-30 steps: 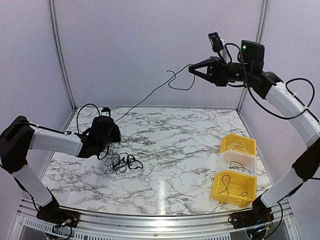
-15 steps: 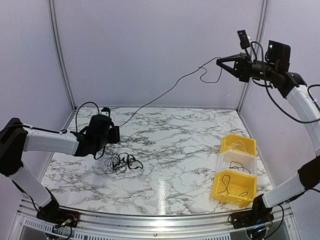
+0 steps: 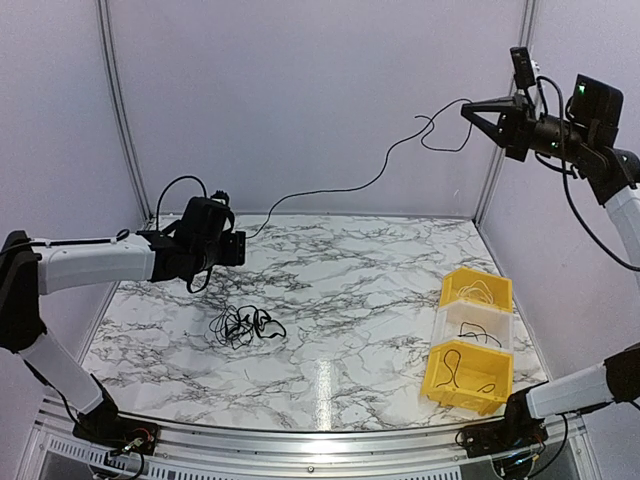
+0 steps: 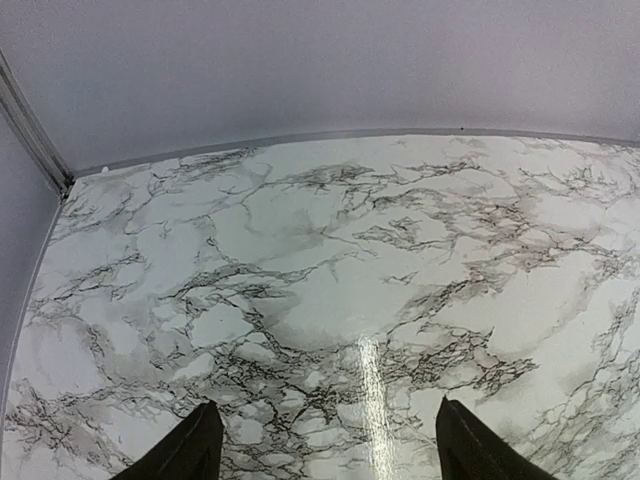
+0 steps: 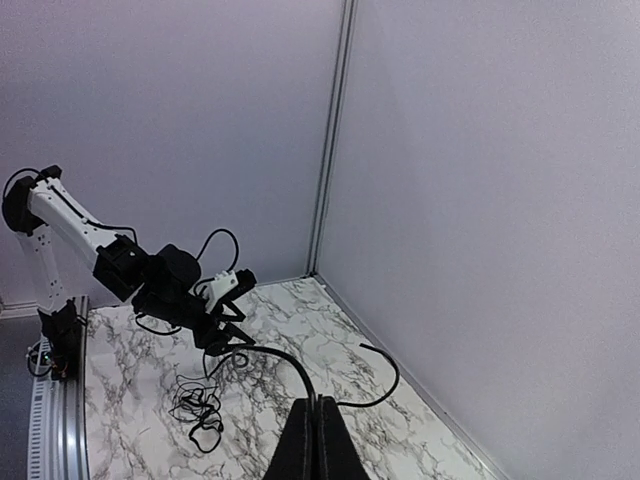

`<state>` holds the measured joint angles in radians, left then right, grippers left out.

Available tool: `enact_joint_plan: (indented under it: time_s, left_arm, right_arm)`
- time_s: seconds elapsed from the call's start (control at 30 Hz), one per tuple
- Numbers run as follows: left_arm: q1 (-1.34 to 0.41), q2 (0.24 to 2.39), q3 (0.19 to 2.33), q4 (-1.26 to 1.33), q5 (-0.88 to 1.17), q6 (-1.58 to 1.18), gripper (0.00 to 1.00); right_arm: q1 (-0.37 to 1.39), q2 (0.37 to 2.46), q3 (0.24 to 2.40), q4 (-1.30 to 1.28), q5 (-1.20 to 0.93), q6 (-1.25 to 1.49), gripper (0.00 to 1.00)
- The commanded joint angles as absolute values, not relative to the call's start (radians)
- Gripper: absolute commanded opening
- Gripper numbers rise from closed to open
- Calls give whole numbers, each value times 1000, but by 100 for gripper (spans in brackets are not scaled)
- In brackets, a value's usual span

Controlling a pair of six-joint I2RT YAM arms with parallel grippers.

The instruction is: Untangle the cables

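One black cable [image 3: 380, 175] stretches through the air from my right gripper [image 3: 470, 108], which is raised high at the back right and shut on it. In the right wrist view the shut fingers [image 5: 316, 440] pinch this cable [image 5: 285, 358], and its short end curls to the right. The cable's far end hangs close by my left gripper [image 3: 240, 250]; I cannot tell if they touch. That left gripper [image 4: 325, 455] is open above the table with nothing between its fingers. A small tangle of black cables [image 3: 245, 325] lies on the marble table [image 3: 350, 300] below it.
Three bins stand in a row at the right: a yellow one [image 3: 478, 290], a clear one [image 3: 475, 328] and a nearer yellow one [image 3: 465, 375], each with a cable inside. Walls and metal posts close the table at the back and sides.
My right gripper has risen and swung right, drawing the cable out with it. My left gripper has opened wide, let go of the cable and lifted off the tangle.
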<state>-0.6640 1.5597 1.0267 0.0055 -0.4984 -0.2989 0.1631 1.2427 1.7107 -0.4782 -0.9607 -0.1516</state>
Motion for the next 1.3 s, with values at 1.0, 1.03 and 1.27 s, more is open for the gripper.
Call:
enact_joint_plan:
  time_s: [1.0,1.03,1.27]
  left_arm:
    - [-499,1487,1136,-183,-3,-278,81]
    - [-499,1483,1137,-183,-3,-278,81]
    - [-499,1472,1129,-188,-14,-269,81]
  right_arm:
    - [21,1040,1557,-639,-721,-394,0]
    - [21,1038,1539,-633,-726,-389,0]
    - [11,1017,1513,-633,-733,-382,0]
